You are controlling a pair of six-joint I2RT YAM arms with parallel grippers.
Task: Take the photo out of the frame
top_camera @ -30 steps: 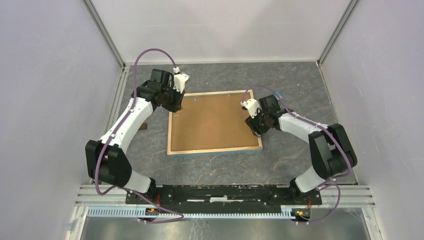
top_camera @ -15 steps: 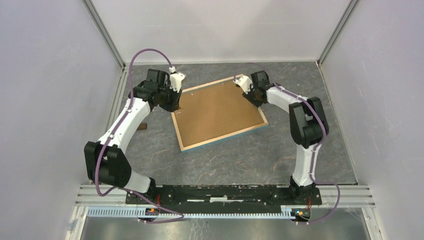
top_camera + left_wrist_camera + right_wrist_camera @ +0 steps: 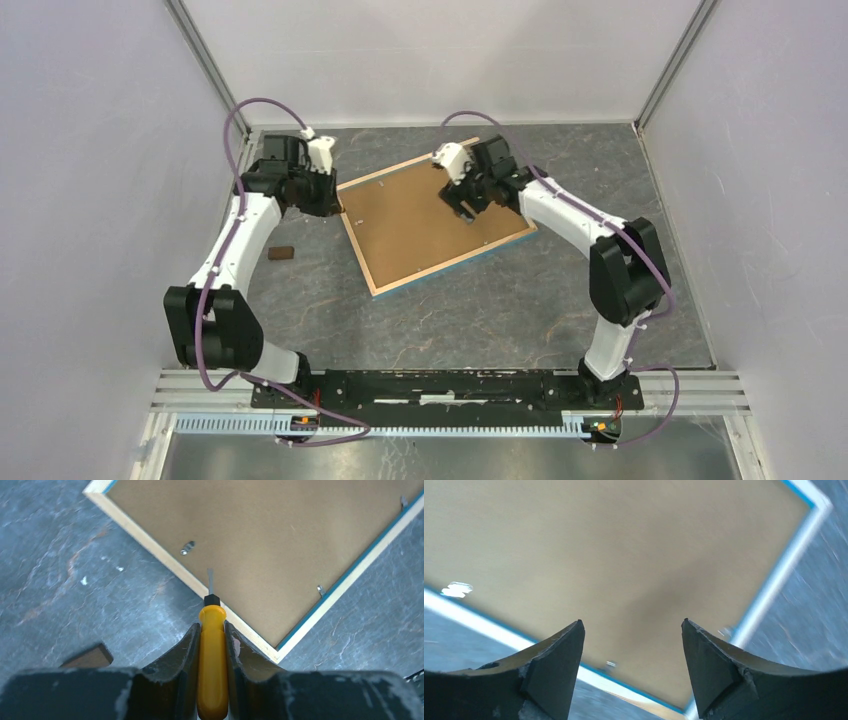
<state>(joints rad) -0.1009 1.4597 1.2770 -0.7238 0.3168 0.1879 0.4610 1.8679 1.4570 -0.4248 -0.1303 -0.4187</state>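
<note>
The frame [image 3: 430, 222] lies face down and skewed on the table, brown fibreboard back up, with light wood edging and a thin blue border. The photo is hidden under the backing. My left gripper [image 3: 328, 203] is at the frame's left edge, shut on a yellow-handled screwdriver [image 3: 212, 650]. Its blade tip rests over the fibreboard [image 3: 280, 545] just inside the edging, near a small metal tab [image 3: 187, 547]. My right gripper [image 3: 465, 207] is open and empty, hovering over the middle of the backing [image 3: 624, 555]; that view is blurred.
A small brown block [image 3: 280, 253] lies on the table left of the frame, also in the left wrist view [image 3: 87, 656]. More metal tabs [image 3: 320, 589] sit along the frame's edges. White walls enclose the dark marbled table [image 3: 480, 310].
The frame has turned counter-clockwise. My right gripper swung from the frame's right edge in to over its middle. My left gripper shifted left and stays at the left edge.
</note>
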